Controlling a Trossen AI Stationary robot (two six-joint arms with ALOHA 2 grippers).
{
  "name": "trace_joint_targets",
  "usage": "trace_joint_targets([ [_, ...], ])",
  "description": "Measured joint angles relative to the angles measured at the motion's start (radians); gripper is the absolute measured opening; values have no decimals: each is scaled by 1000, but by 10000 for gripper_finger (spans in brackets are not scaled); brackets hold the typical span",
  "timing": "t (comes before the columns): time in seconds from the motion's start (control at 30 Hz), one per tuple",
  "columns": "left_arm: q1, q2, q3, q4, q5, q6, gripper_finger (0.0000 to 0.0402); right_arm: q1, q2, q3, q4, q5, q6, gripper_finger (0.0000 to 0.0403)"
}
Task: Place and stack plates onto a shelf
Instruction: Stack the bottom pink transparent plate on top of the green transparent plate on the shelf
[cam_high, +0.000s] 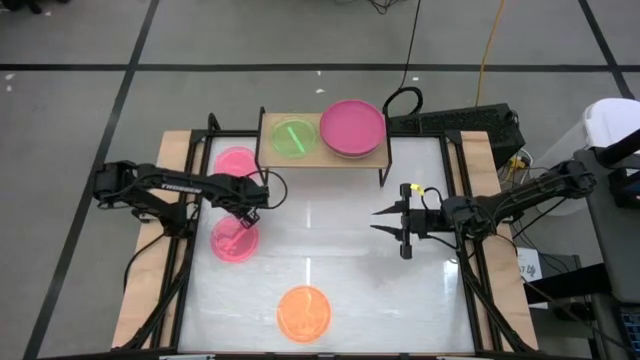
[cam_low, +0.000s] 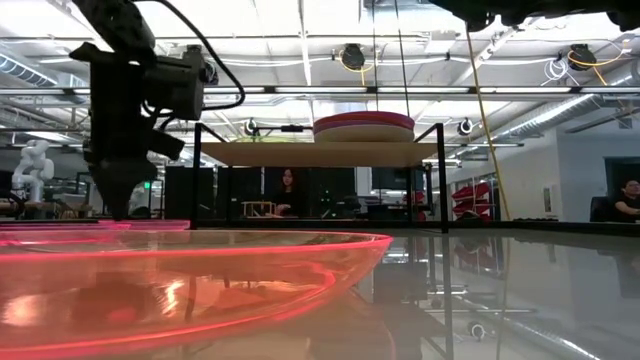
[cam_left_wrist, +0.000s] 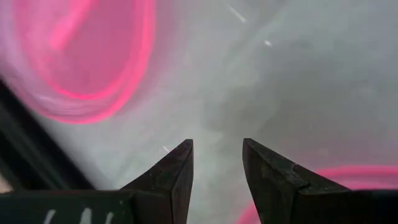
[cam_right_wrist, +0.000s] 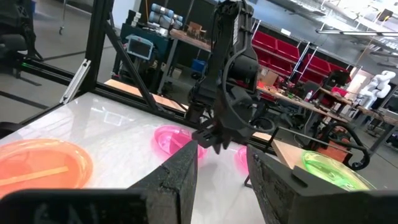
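The light-wood shelf (cam_high: 320, 158) stands at the table's far edge on black legs. On it lie a small green plate (cam_high: 292, 138) and a magenta plate (cam_high: 352, 128) stacked on a beige one (cam_low: 363, 134). Two small pink plates lie flat on the table's left side, one farther (cam_high: 236, 161) and one nearer (cam_high: 234, 241). A small orange plate (cam_high: 303, 312) lies by the near edge. My left gripper (cam_high: 249, 213) is open and points down over the bare table between the two pink plates (cam_left_wrist: 81, 56). My right gripper (cam_high: 385, 225) is open and level, right of centre, pointing left.
The shelf's black legs (cam_high: 383, 175) stand on the far part of the table. Wooden strips (cam_high: 165, 200) and black frame rails run along the table's left and right sides. White tabletop (cam_high: 330, 240) lies bare between the two grippers. People sit in the room beyond (cam_low: 290, 190).
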Motion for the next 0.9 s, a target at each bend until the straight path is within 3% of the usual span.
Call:
trace_joint_targets([
  [0.3, -28, -1, 0, 3, 228, 135, 145, 0, 0, 1, -23, 1, 2, 120],
  [0.57, -29, -3, 18, -28, 302, 214, 145, 0, 1, 1, -30, 1, 2, 120],
  [0.9, -29, -18, 125, -31, 404, 359, 145, -2, 1, 1, -30, 51, -3, 120],
])
